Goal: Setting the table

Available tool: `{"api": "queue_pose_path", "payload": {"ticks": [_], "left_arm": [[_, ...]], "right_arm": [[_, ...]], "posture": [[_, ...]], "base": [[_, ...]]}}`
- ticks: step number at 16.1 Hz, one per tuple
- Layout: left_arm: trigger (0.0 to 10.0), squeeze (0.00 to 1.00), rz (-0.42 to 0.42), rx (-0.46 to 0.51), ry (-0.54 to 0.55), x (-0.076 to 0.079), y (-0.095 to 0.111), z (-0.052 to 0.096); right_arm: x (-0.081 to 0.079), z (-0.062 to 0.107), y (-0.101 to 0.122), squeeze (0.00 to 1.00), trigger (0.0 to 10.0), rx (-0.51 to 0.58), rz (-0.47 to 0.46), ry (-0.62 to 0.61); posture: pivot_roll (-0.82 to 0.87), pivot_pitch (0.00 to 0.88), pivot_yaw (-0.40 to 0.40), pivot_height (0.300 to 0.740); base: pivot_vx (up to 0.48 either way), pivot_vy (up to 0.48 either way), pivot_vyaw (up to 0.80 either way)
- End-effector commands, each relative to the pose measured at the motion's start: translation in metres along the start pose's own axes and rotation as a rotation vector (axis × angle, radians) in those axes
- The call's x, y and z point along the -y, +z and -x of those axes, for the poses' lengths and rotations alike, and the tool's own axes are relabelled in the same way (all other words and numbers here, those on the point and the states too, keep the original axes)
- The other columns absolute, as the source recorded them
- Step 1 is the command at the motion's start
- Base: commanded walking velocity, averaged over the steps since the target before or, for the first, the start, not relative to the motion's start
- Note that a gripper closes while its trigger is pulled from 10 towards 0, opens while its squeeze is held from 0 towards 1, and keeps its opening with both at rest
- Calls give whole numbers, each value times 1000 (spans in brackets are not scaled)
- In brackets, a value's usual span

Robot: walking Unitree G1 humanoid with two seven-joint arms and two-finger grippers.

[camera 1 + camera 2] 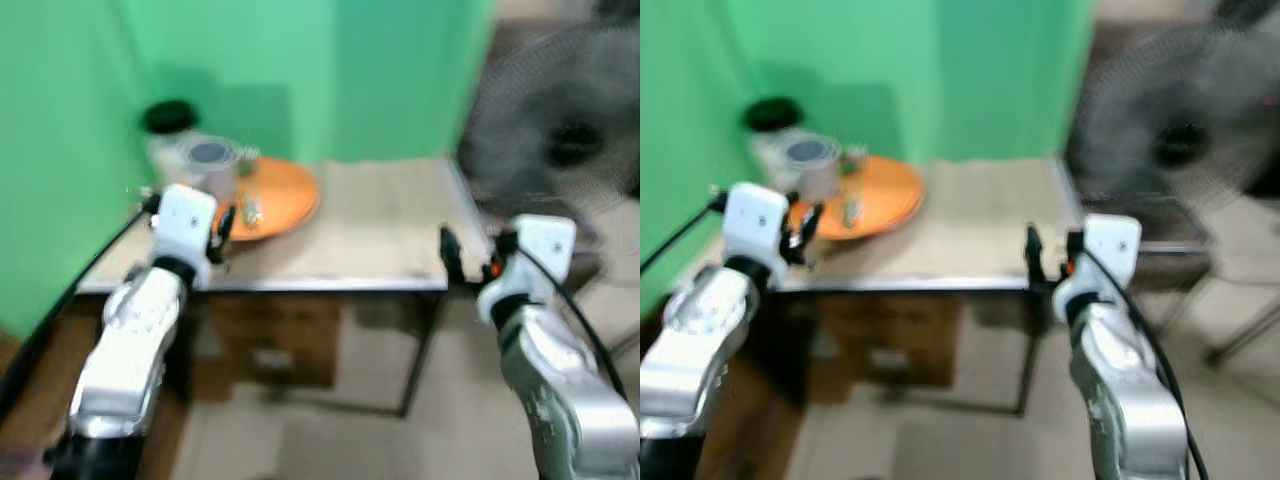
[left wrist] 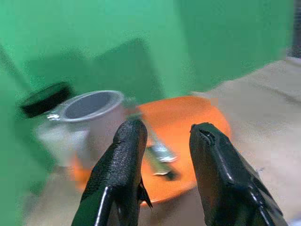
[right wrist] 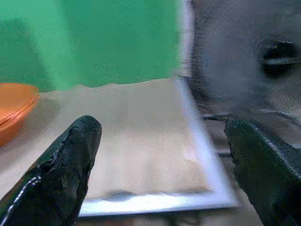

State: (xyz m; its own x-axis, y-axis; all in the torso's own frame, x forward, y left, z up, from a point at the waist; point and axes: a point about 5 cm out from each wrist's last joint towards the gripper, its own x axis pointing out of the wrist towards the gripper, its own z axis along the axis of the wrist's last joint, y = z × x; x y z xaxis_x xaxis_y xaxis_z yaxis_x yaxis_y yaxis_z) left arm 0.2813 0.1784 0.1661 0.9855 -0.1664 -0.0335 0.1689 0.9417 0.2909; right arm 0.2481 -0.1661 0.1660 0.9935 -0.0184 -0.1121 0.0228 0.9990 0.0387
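While the head views are blurred, we can make out a small desk (image 1: 380, 225) with a pale, matte beige top and a thin metal edge, set against a flat green wall (image 1: 330, 70). On its far left corner sits a round orange plate (image 1: 285, 195) — smooth, shallow, with a raised rim — and on it lies a small shiny metal utensil (image 2: 160, 153), too blurred for us to name more closely. At the plate's left edge stands a cylindrical grey cup (image 2: 89, 106) with a bright round rim, and just behind that a pale jar with a black lid (image 1: 168, 117).

Our left gripper (image 2: 164, 146) hovers at the desk's near left edge, just in front of the plate; its two glossy, rounded black fingers (image 2: 127, 155) are parted with a narrow gap and hold nothing. Our right gripper (image 3: 164, 136) hangs by the desk's near right corner — its rough-textured fingers (image 3: 77, 141) are spread wide and empty above the bare top.

To the right of the desk stands a dark round fan (image 1: 560, 130) with a wire-mesh grille.
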Motion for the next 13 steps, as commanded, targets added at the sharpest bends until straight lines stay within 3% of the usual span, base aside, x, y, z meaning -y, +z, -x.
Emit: {"api": "queue_pose_path", "payload": {"ticks": [1,3,4,7,10,13], "left_arm": [[10000,0,-11,9,-4,1,3,-1],[10000,0,-26,6,29,-2,2,2],[10000,0,5,-10,70,-7,-2,8],[10000,0,10,-33,117,-13,-6,20],[10000,0,42,-44,135,-16,-7,26],[10000,0,67,-59,139,-17,-9,26]], "right_arm": [[2,0,0,0,10000,-8,8,-2],[-1,-2,-2,0,10000,-20,32,31],[-5,-4,-4,0,10000,-32,42,66],[-4,-12,-13,0,10000,-64,98,79],[-10,-12,-16,0,10000,-78,75,132],[-11,-10,-17,0,10000,-75,34,133]], "posture": [[92,0,53,740],[109,0,30,740],[128,0,7,740],[167,0,-32,740],[176,0,-41,740],[167,0,-29,740]], "base": [[0,480,-800],[0,0,-800],[0,0,-669],[0,0,0],[0,0,0],[0,447,0]]}}
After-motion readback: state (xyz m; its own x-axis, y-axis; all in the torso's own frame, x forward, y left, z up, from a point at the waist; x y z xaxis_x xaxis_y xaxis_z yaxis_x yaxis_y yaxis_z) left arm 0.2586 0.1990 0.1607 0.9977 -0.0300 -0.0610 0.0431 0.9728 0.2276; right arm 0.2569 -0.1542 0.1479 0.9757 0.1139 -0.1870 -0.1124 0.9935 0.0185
